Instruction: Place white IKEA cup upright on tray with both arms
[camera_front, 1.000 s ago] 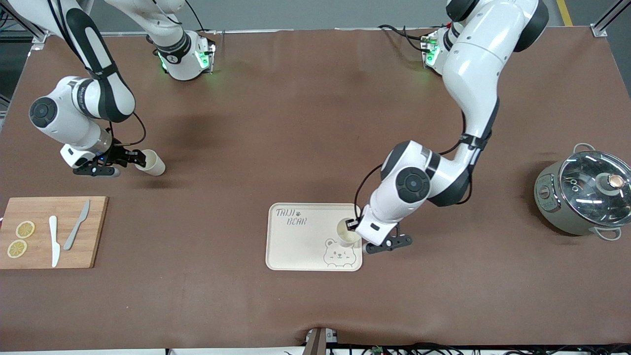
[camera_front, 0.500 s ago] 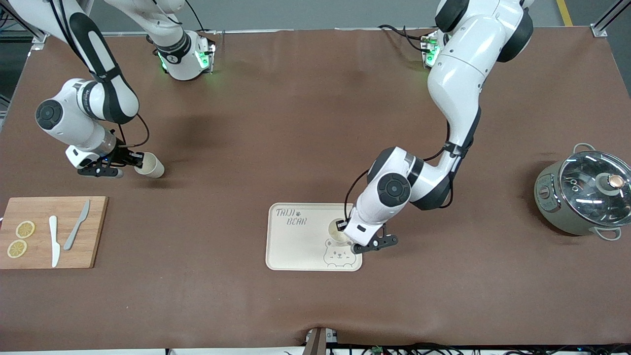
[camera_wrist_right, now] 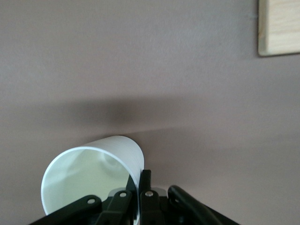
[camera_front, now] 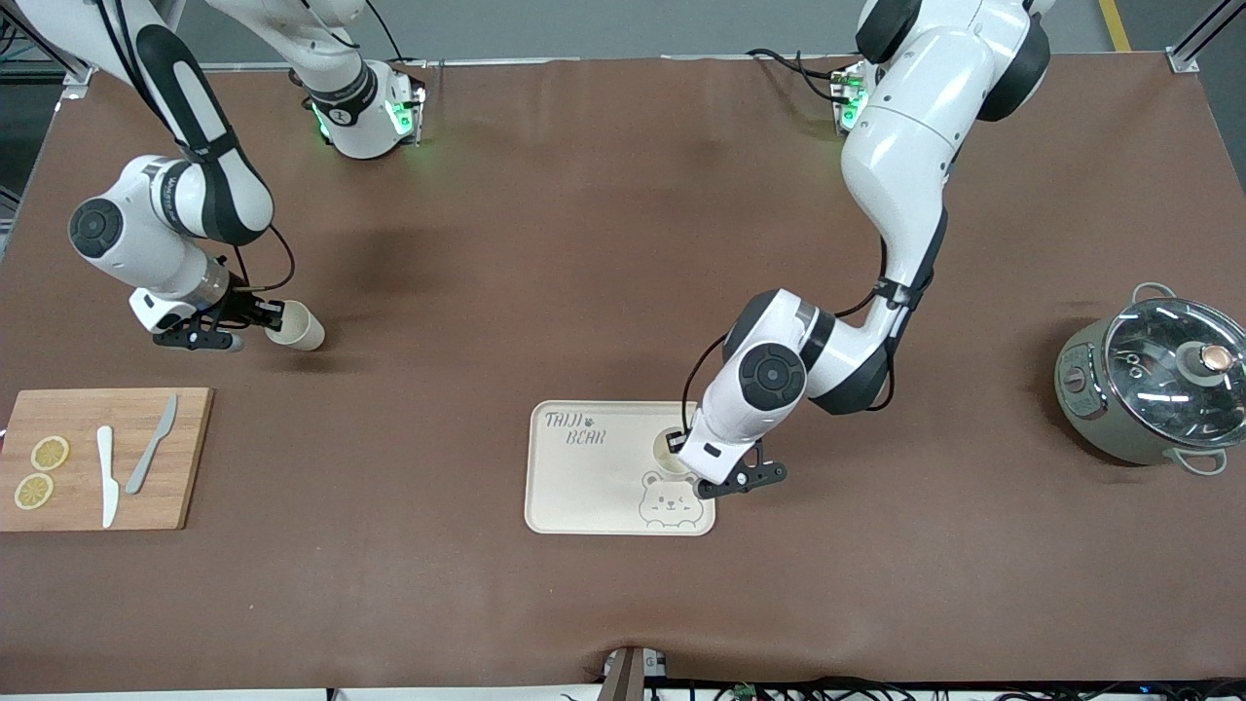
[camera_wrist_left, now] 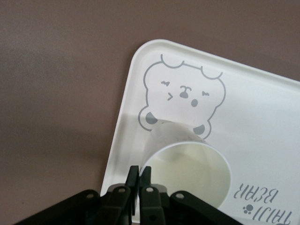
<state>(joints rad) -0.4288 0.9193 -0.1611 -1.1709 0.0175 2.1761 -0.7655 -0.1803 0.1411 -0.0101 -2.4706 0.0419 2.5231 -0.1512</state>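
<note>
A white cup (camera_front: 669, 449) stands upright on the cream tray (camera_front: 584, 482), at the edge toward the left arm's end, just above the bear drawing. My left gripper (camera_front: 681, 451) is shut on its rim. The left wrist view shows the cup (camera_wrist_left: 187, 171), the tray (camera_wrist_left: 253, 112) and the gripper (camera_wrist_left: 139, 169) pinching the cup wall. A second white cup (camera_front: 298, 327) is near the right arm's end of the table. My right gripper (camera_front: 267, 316) is shut on its rim, as the right wrist view shows of the cup (camera_wrist_right: 89, 178) and gripper (camera_wrist_right: 140, 180).
A wooden cutting board (camera_front: 185, 458) with two knives (camera_front: 105, 477) and lemon slices (camera_front: 49, 453) lies nearer the front camera than the second cup; its corner shows in the right wrist view (camera_wrist_right: 281, 28). A grey pot with a glass lid (camera_front: 1158, 380) stands at the left arm's end.
My left gripper has carried its cup a little inward over the tray, toward the right arm's end. My right gripper and its cup have shifted only slightly.
</note>
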